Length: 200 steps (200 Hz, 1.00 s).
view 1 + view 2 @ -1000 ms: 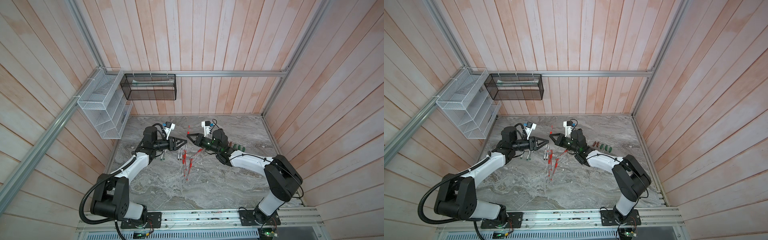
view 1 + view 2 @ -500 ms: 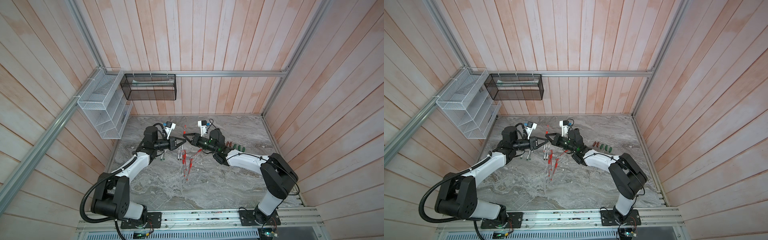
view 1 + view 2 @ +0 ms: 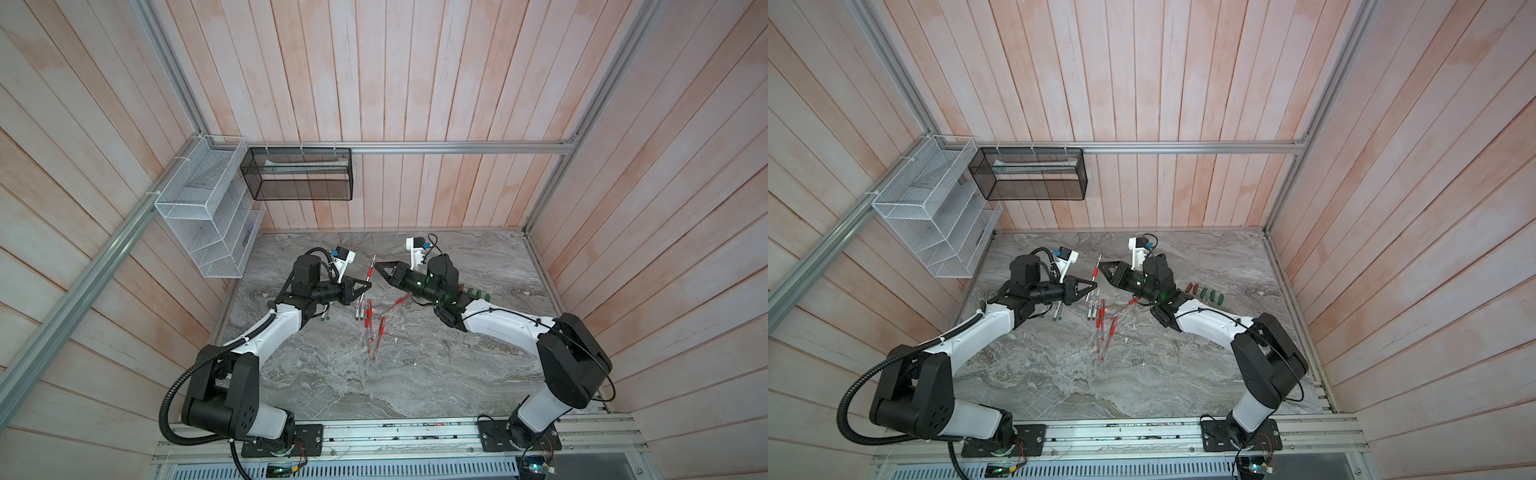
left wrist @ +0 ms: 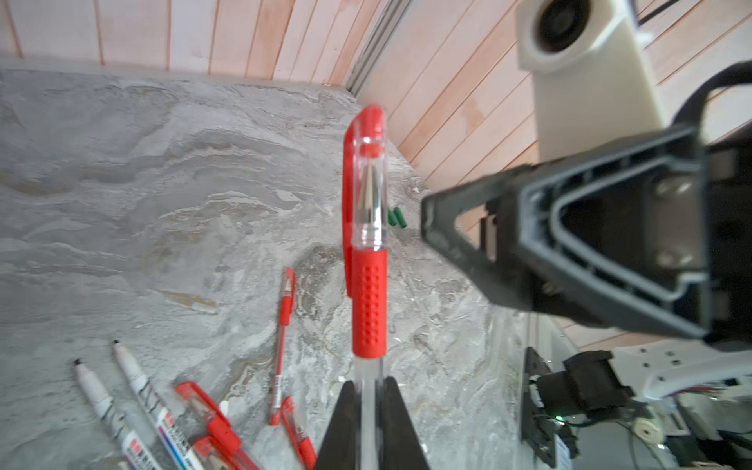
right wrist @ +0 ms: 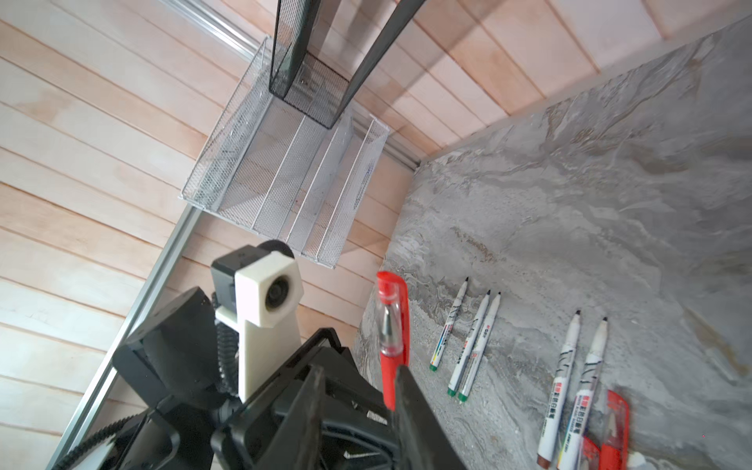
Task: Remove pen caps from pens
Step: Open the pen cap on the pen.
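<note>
A clear-barrelled pen (image 4: 368, 293) with a red grip stands out from my left gripper (image 4: 368, 382), which is shut on its clear barrel. Its clear and red pen cap (image 4: 366, 179) is on the tip. My right gripper (image 5: 360, 370) faces it with its jaws apart, and the pen's red grip (image 5: 388, 366) lies close beside one fingertip. In both top views the two grippers (image 3: 369, 284) (image 3: 376, 269) meet above the table with the pen (image 3: 1096, 270) between them. Other red pens (image 3: 370, 326) lie in a loose heap below. Brown and green pen caps (image 3: 1204, 293) lie in a row.
Uncapped white markers (image 5: 468, 346) lie side by side on the grey marble table (image 3: 415, 374), left of the heap. A white wire rack (image 3: 208, 208) hangs on the left wall and a black mesh basket (image 3: 297, 174) on the back wall. Wooden walls close in three sides.
My left gripper has shut on the pen's barrel. My right gripper, which was shut on the pen, has opened its jaws. Both arms moved only a little.
</note>
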Available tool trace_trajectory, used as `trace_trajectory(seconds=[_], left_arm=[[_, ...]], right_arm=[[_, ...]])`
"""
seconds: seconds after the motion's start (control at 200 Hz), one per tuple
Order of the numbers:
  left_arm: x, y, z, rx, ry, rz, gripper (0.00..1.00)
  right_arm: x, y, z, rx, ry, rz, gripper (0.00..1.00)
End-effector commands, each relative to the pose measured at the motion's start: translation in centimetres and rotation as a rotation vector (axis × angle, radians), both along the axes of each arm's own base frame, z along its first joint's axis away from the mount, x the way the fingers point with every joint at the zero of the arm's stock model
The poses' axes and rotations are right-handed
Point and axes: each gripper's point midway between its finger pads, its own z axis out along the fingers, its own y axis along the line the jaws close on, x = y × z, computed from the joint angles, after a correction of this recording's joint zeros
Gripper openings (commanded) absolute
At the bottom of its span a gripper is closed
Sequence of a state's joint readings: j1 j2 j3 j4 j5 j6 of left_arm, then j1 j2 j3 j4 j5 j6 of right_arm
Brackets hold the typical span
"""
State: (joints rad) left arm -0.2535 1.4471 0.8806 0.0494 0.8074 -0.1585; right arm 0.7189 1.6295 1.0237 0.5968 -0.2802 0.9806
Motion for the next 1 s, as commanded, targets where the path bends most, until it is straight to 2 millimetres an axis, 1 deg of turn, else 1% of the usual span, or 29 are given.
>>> trace_trajectory(seconds=[0.0,0.055,0.115,0.21,0.28,0.435,0.54,0.64,0.69,0.715,0.84,0.995], left_arm=[[0.8,0.2,0.5,0.159,-0.157,0.02,0.0],[0.8,0.1,0.3,0.197,-0.165,0.026,0.0],[0.7,-0.1,0.4,0.198,-0.17,0.021,0.0],[0.4,-0.5,0.4,0.175,-0.172,0.0,0.0],[0.5,-0.3,0.3,0.205,-0.181,0.015,0.0],[1.5,0.5,-0.2,0.278,-0.219,0.074,0.0],[2.0,0.9,-0.4,0.311,-0.226,0.094,0.0],[1.8,0.8,-0.3,0.307,-0.231,0.093,0.0],[1.6,0.6,-0.5,0.3,-0.232,0.083,0.0],[1.5,0.5,-0.6,0.296,-0.232,0.076,0.0],[1.3,0.5,-0.3,0.294,-0.229,0.074,0.0],[1.1,0.3,-0.7,0.293,-0.237,0.062,0.0]], right_arm=[[0.9,-0.6,0.1,-0.048,0.025,-0.062,0.33],[1.4,-0.6,-0.4,-0.069,0.06,-0.083,0.33],[2.0,-0.8,-1.4,-0.115,0.108,-0.113,0.33],[2.4,-0.7,-2.2,-0.152,0.143,-0.125,0.32],[2.4,-0.5,-2.7,-0.148,0.188,-0.124,0.32],[2.4,0.2,-3.0,-0.156,0.223,-0.116,0.31],[2.8,0.5,-3.6,-0.165,0.251,-0.124,0.31],[2.9,1.1,-3.5,-0.163,0.251,-0.113,0.31],[3.1,1.3,-3.7,-0.168,0.253,-0.112,0.31],[3.1,1.4,-4.1,-0.174,0.26,-0.112,0.31],[3.2,2.0,-4.3,-0.157,0.285,-0.094,0.29],[3.4,2.6,-4.8,-0.164,0.289,-0.087,0.24]])
